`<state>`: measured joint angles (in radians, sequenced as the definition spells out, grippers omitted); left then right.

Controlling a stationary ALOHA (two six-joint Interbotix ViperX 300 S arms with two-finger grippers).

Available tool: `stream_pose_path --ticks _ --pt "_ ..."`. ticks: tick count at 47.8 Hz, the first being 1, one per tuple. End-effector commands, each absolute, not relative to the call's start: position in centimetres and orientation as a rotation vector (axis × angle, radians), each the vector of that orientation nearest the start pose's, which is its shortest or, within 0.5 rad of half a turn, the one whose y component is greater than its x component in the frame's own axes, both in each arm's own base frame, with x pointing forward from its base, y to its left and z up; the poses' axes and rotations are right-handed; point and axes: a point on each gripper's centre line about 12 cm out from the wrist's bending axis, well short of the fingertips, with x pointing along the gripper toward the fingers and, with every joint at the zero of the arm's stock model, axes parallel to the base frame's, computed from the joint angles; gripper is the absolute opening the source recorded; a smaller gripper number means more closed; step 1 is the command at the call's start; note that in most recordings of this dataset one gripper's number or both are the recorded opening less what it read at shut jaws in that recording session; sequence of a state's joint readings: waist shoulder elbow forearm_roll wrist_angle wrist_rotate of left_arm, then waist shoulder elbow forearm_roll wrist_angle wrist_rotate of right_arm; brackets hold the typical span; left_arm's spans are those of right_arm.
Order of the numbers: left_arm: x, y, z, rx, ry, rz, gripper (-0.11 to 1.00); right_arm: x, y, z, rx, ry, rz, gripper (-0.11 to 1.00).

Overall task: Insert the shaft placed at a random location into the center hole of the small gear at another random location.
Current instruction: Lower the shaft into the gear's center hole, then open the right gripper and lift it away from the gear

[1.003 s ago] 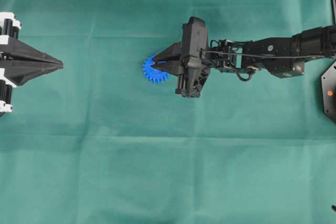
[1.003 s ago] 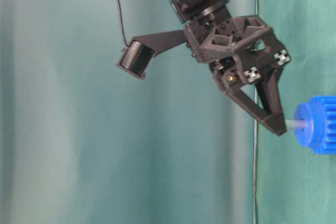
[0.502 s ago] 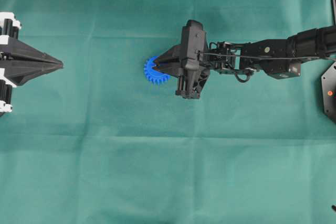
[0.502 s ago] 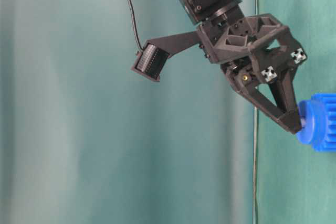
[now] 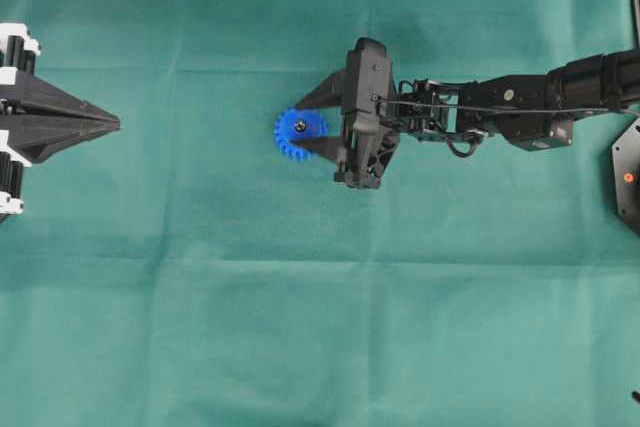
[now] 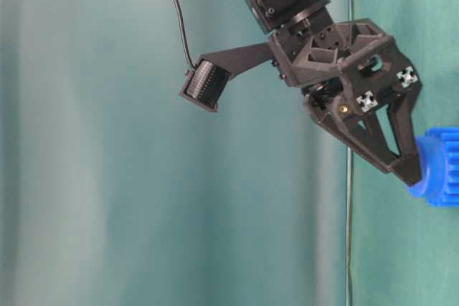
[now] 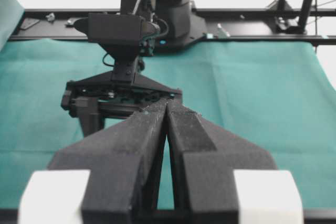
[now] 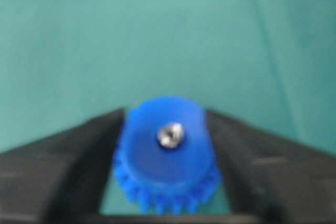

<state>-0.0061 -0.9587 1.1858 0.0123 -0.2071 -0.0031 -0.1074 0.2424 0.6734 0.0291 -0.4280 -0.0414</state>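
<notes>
The small blue gear lies flat on the green cloth near the middle. The silvery shaft stands in its center hole; its shiny end shows in the hub in the right wrist view. My right gripper is open, with one finger on each side of the gear's hub and nothing held. In the table-level view its fingertips are level with the hub of the gear. My left gripper is shut and empty at the far left; in its own view the gripper points at the right arm.
Green cloth covers the table, with creases running across it. The right arm stretches in from the right edge. A black base plate sits at the far right. The right arm's frame and rails stand beyond the cloth.
My right gripper lowered the shaft into the gear's hole, then opened its jaws and let go. The shaft stays in the hub. The left arm has not moved.
</notes>
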Motion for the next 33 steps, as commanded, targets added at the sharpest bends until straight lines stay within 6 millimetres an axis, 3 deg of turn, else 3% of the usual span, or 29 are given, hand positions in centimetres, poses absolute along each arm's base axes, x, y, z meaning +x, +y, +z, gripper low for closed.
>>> stream_pose_path --ticks 1,11,33 --pt "20.2 -0.2 28.3 0.009 0.008 -0.011 0.0 42.0 -4.6 12.3 0.011 0.445 -0.116 0.83" --pt "20.1 -0.2 28.4 0.01 0.006 -0.011 0.0 42.1 -4.6 12.7 0.008 0.439 -0.115 0.77" --pt "20.1 -0.2 28.4 0.009 0.006 -0.011 0.0 41.5 -4.5 16.8 -0.001 0.369 -0.112 0.77"
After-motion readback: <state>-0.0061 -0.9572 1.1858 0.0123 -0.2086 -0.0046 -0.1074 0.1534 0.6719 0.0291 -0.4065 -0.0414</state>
